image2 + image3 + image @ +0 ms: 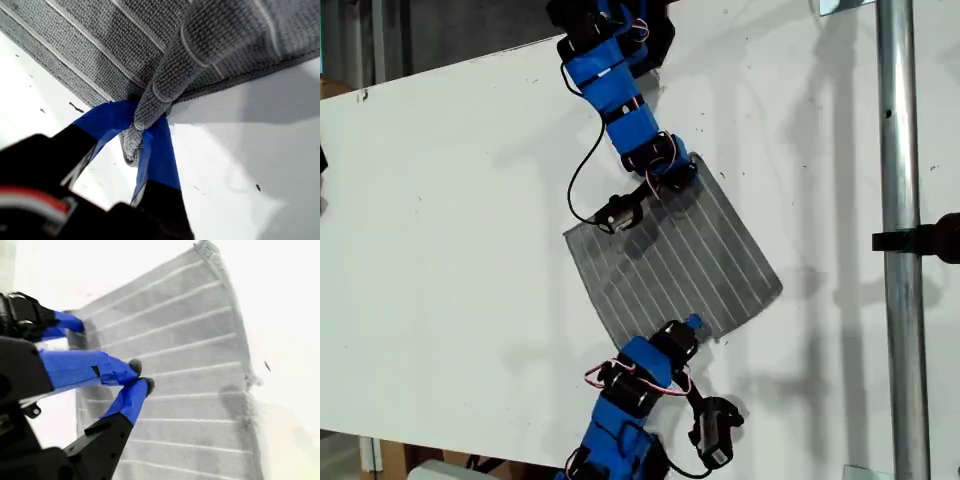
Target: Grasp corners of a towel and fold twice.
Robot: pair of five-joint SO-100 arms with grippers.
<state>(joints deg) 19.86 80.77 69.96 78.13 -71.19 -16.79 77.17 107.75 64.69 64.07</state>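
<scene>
The towel (680, 260) lies flat on the white counter (450, 250), nearer to the counter's edge on the exterior view's right than to the opposite edge. Its four sides run diagonal to the counter's edges.

My first hand (672, 178) reaches in from the counter's far edge and is at the towel's far corner. In the first wrist view this hand (142, 130) is closed on that corner (131, 150). The cloth is bunched into a narrow fold between the two blue fingers (157, 150), and the corner tip sticks out behind them. The towel (100, 40) rises a little from the counter next to the grasp. From outside, the arm's black parts cover this corner, so the grasp itself does not show there.

My second hand (688, 328) comes from the counter's near edge and stands over the towel's near side, between its two near corners. In the second wrist view the tips of this hand (141, 376) are almost together, and I see no cloth between them. They seem to be above the towel (190, 390), but I cannot tell if they touch it, because this picture is pale and overexposed. My first hand (67, 322) shows there also, partly cut by the picture's border.

Both arms are cut off by the edges of the exterior view. A metal pole (900, 200) stands at the exterior view's right.
</scene>
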